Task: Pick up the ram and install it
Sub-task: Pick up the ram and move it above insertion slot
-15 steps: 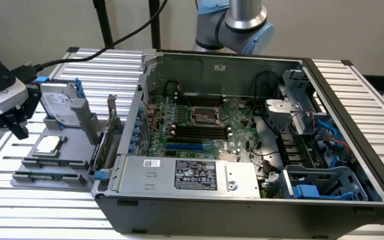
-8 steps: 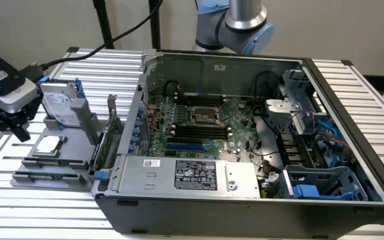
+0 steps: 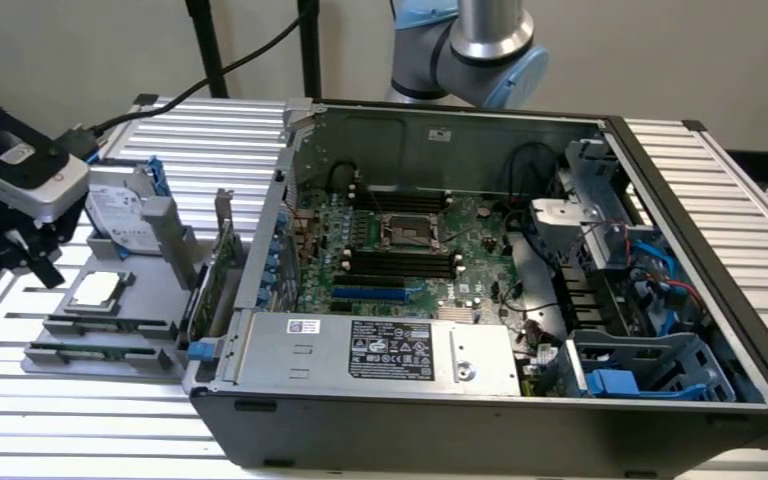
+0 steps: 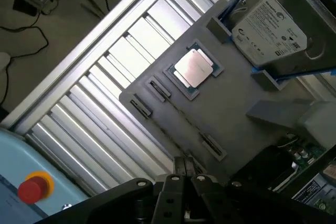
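The ram (image 3: 97, 351), a thin green stick, lies along the front edge of the grey holder tray (image 3: 131, 300) at the exterior view's left. My gripper (image 3: 40, 268) hangs above the tray's left end, behind and above the ram and apart from it. In the wrist view the fingertips (image 4: 184, 167) are pressed together with nothing between them, hovering over the tray (image 4: 236, 108). The open computer case (image 3: 491, 300) stands to the tray's right, its motherboard showing black memory slots (image 3: 398, 262).
On the tray sit a square silver processor chip (image 4: 194, 68), a hard drive (image 4: 270, 24) and an upright green card with a metal bracket (image 3: 220, 265). A power supply (image 3: 371, 350) fills the case's front. A red stop button (image 4: 35, 187) lies beside the slatted table.
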Available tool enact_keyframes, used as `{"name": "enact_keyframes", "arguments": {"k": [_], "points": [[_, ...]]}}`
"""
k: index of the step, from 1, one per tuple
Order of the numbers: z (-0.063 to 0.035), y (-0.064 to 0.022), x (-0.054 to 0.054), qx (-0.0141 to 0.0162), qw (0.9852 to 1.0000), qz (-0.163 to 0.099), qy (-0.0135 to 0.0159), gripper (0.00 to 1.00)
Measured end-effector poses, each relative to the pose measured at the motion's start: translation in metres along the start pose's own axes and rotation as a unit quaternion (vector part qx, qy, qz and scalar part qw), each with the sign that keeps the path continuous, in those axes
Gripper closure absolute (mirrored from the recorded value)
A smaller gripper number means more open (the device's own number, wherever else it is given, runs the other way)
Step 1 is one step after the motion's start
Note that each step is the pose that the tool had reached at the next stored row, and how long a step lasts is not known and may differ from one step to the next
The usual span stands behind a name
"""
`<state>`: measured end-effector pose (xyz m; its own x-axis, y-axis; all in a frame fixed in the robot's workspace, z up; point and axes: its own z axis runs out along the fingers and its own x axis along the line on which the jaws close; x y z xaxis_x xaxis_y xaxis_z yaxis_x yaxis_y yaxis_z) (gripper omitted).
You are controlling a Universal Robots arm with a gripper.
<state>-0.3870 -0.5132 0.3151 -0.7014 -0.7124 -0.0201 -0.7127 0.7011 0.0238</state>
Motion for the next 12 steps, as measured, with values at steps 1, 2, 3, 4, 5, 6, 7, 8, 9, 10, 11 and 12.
{"name": "enact_keyframes", "arguments": {"k": [1, 2, 3, 4, 5, 6, 7, 8, 9, 10, 11, 12], "points": [[0.0011, 0.0, 0.0, -0.0002, 1.0, -0.01, 0.0001, 0.89], [0.0019, -0.0001, 0.0, -0.0004, 0.9998, -0.019, 0.0004, 0.89], [0.0028, -0.0001, 0.0001, -0.0006, 0.9996, -0.028, 0.0006, 0.89], [0.0037, -0.0001, 0.0001, -0.0008, 0.9993, -0.037, 0.0009, 0.89], [0.0046, -0.0001, 0.0001, -0.001, 0.999, -0.046, 0.001, 0.89], [0.0054, -0.0001, 0.0001, -0.0011, 0.9985, -0.055, 0.0013, 0.89], [0.0063, -0.0002, 0.0001, -0.0013, 0.9979, -0.064, 0.0015, 0.89], [0.0073, -0.0002, 0.0001, -0.0015, 0.9973, -0.073, 0.0017, 0.89], [0.0081, -0.0002, 0.0002, -0.0017, 0.9966, -0.082, 0.002, 0.89], [0.009, -0.0002, 0.0002, -0.0019, 0.9958, -0.091, 0.0021, 0.89], [0.0098, -0.0002, 0.0002, -0.0021, 0.995, -0.1, 0.0024, 0.89], [0.0108, -0.0003, 0.0002, -0.0023, 0.994, -0.109, 0.0026, 0.89]]}}
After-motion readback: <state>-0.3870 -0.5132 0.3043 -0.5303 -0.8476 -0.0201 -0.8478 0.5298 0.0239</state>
